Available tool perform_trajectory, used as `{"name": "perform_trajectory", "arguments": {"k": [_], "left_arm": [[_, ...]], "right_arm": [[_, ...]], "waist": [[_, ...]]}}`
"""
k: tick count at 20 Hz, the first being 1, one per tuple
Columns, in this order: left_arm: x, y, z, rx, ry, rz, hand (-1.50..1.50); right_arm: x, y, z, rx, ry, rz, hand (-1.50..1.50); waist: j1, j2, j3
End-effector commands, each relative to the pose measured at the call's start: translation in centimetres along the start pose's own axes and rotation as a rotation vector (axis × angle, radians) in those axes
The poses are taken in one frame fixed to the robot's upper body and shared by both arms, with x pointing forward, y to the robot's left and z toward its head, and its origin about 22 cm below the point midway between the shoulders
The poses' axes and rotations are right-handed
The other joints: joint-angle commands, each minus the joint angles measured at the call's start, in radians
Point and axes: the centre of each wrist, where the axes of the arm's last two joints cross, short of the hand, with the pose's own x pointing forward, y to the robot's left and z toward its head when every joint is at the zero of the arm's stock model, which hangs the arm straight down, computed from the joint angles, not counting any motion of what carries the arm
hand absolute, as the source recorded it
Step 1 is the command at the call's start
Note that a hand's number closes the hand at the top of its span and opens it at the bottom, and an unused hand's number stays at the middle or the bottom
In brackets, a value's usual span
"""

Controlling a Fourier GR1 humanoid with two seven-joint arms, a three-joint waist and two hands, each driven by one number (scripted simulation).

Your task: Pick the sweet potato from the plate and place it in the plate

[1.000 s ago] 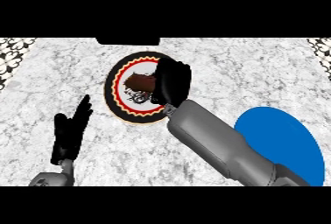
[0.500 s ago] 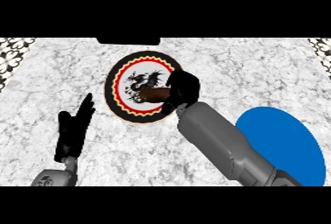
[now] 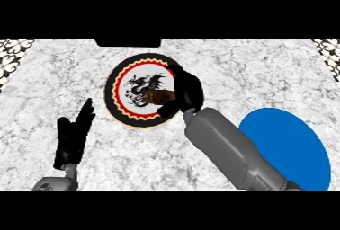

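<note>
The sweet potato (image 3: 159,95), a brown lump, sits over the right half of the dragon plate (image 3: 130,108), and the right hand (image 3: 186,90) is wrapped around it from the right, its black fingers (image 3: 167,108) curled in below and behind so that only the left part of the potato shows. Whether the potato still touches the plate or is just clear of it cannot be told from this steep angle. The plate itself is black-rimmed with a red and yellow scalloped band and a white centre bearing a black dragon figure; it lies flat on the counter (image 3: 86,67) a little left of centre. The grey right forearm (image 3: 229,150) runs down to the lower right, clear of the plate's lower right rim. Just beside that forearm, toward the right edge, lies a plain blue plate (image 3: 292,143), partly hidden by the arm. The left hand (image 3: 72,137) rests at the lower left, fingers straight and pointing up, well apart from both plates. The counter is white-grey marble with fine veining. A dark rectangular shape (image 3: 127,42) shows at the far edge, and patterned black-and-white patches (image 3: 13,51) at both far corners
</note>
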Motion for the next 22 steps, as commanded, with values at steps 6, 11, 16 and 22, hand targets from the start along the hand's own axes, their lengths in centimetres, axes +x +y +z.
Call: {"name": "perform_trajectory", "arguments": {"k": [6, 11, 16, 22], "left_arm": [[0.7, 0.8, -0.4, 0.024, 0.007, 0.0, 0.0], [1.2, 0.5, 1.2, 0.022, -0.002, 0.006, 0.0], [-0.3, 0.0, 0.4, 0.005, -0.011, 0.002, 0.0], [-0.1, 1.1, 0.5, 0.007, 0.009, 0.001, 0.0]], "right_arm": [[-1.8, -2.9, 1.3, -0.207, -0.12, -0.522, -1.5], [-7.1, -1.7, 3.5, -0.118, -0.145, -0.571, -1.5], [-7.0, -1.4, 3.6, -0.104, -0.217, -0.606, -1.5], [-7.0, -0.2, 3.4, -0.1, -0.223, -0.575, -1.5]], "waist": [[-0.008, -0.001, 0.001], [-0.013, -0.006, 0.0], [-0.011, -0.004, -0.001], [-0.01, -0.005, -0.001]]}}
